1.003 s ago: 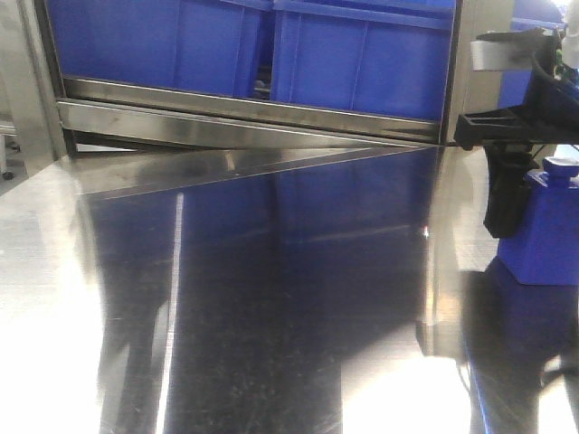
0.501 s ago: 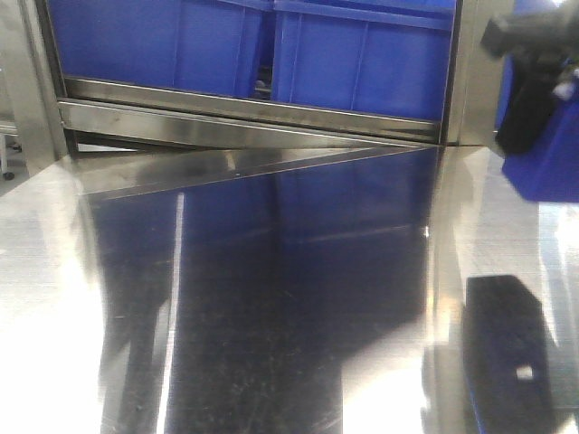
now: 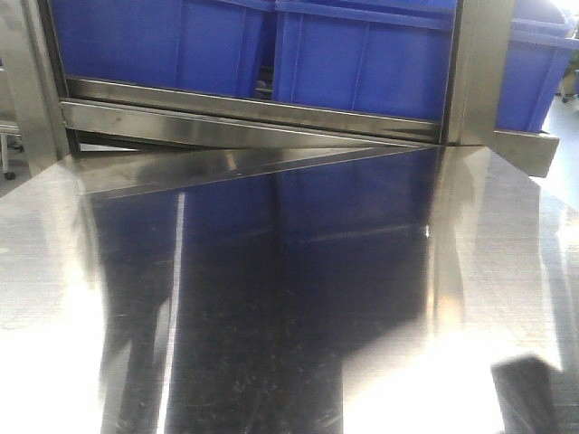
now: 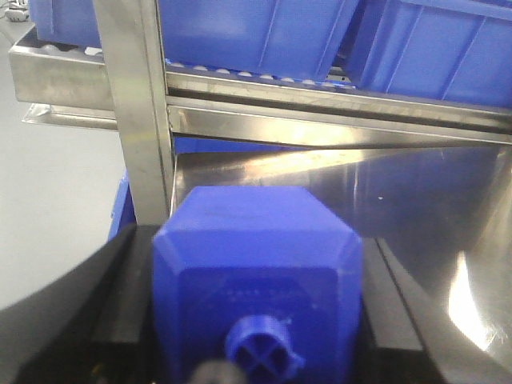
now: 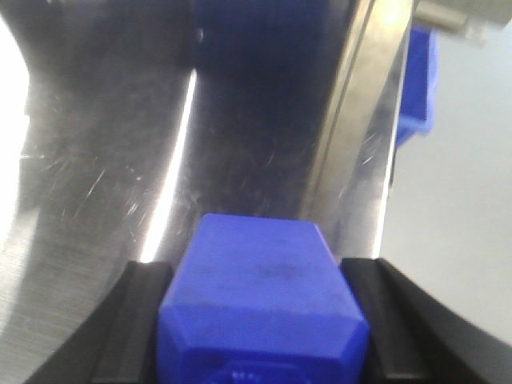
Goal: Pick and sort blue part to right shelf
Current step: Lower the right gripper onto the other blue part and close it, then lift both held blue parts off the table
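My left gripper [image 4: 254, 276] is shut on a blue part [image 4: 256, 232], a chunky block with bevelled corners and a round cross-slotted stub, held between black fingers [image 4: 120, 272]. It faces the grey steel shelf [image 4: 320, 120], whose blue bins [image 4: 240, 28] rest on pale rollers. My right gripper [image 5: 258, 288] is shut on a second blue part [image 5: 260, 268] and holds it above the steel table [image 5: 120, 160]. Neither gripper shows in the front view, where the shelf's front rail [image 3: 244, 122] and blue bins [image 3: 362, 59] stand behind the table.
A steel upright post [image 4: 140, 120] stands just ahead of the left gripper. Another post [image 3: 470, 72] divides the rack, with a further blue bin [image 3: 534, 81] to its right. The table's right edge [image 5: 388, 160] runs beside the right gripper. A dark shadow [image 3: 534, 393] lies on the table's front right.
The right gripper with its blue part rose from the table at the right of the front view and left that view. Its shadow slid toward the front right.
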Robot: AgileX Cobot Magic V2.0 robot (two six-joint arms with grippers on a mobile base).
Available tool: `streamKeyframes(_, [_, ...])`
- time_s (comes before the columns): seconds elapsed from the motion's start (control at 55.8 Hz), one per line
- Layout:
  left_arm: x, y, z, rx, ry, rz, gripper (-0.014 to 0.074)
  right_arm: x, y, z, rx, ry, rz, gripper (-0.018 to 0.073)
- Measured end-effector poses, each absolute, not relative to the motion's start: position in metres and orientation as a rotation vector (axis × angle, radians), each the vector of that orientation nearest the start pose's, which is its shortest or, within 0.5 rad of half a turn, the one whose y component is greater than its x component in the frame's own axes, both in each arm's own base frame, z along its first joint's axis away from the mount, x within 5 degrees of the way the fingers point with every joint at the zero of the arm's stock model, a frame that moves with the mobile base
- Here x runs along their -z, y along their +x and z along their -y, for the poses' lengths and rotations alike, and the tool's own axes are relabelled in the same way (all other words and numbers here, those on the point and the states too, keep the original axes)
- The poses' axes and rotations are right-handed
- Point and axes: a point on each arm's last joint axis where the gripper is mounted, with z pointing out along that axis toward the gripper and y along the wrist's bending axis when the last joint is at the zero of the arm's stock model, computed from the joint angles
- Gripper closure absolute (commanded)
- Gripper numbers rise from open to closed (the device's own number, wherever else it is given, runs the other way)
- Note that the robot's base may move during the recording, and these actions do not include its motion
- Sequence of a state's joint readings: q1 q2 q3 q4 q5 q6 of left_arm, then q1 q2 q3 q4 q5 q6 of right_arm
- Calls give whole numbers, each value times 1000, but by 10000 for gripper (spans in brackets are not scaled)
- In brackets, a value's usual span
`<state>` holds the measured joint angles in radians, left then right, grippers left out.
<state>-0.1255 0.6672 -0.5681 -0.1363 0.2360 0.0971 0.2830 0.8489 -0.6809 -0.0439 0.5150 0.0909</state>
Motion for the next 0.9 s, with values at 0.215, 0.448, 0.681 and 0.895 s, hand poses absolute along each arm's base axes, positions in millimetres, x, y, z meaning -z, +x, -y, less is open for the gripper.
streamKeyframes(0.215, [-320, 124, 19, 144, 103, -1782, 302, -299, 128, -35, -175, -238, -1999, 321])
streamKeyframes(0.448, [-311, 105, 16, 146, 103, -1745, 302, -293, 102, -27, -181, -233, -1868, 321])
streamKeyframes(0.681, [-309, 101, 16, 147, 103, -1734, 302, -295, 93, -24, -173, -236, -1800, 321])
streamKeyframes(0.895, [-309, 101, 16, 147, 103, -1734, 302, -296, 93, -24, -172, -237, -1790, 321])
